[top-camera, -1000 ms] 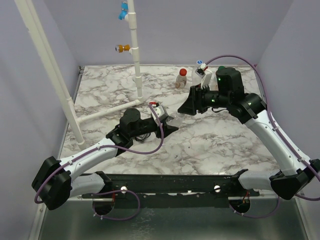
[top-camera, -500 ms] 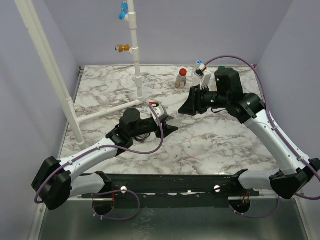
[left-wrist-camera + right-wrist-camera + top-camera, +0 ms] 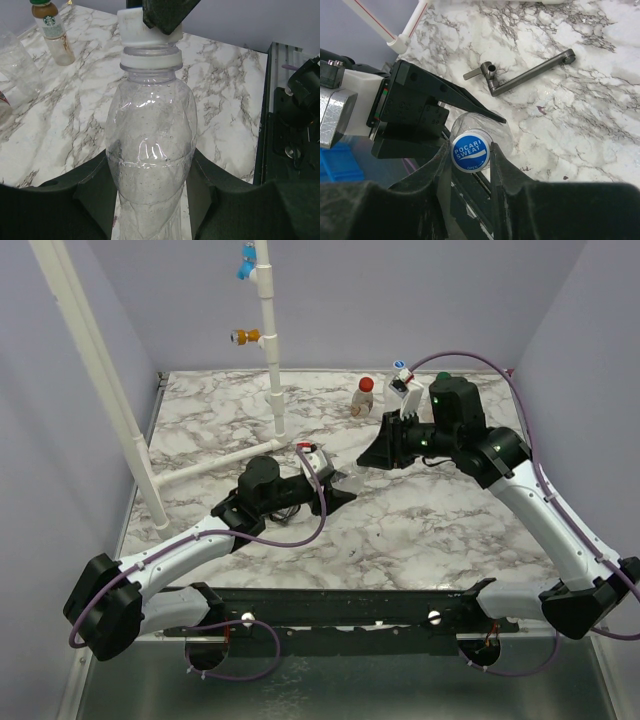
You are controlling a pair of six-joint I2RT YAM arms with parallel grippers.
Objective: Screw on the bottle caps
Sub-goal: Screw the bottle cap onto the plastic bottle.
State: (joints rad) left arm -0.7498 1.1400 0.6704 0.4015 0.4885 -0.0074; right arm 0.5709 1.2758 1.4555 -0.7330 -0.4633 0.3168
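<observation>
Left gripper [image 3: 150, 200] clenched on clear plastic bottle [image 3: 150, 145], mid-table. The bottle's long axis runs roughly upright toward right gripper [image 3: 470, 148], which grasps the white-and-blue round cap [image 3: 469, 151] from the side at a slant, not coaxial with the bottle. Left wrist view shows the cap seated on the neck. Right wrist view shows only its printed face. Threads probably partly engaged, can't confirm.

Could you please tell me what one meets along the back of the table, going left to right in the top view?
Upright white pipe → red-capped bottle → bottle with a white-and-blue cap.
</observation>
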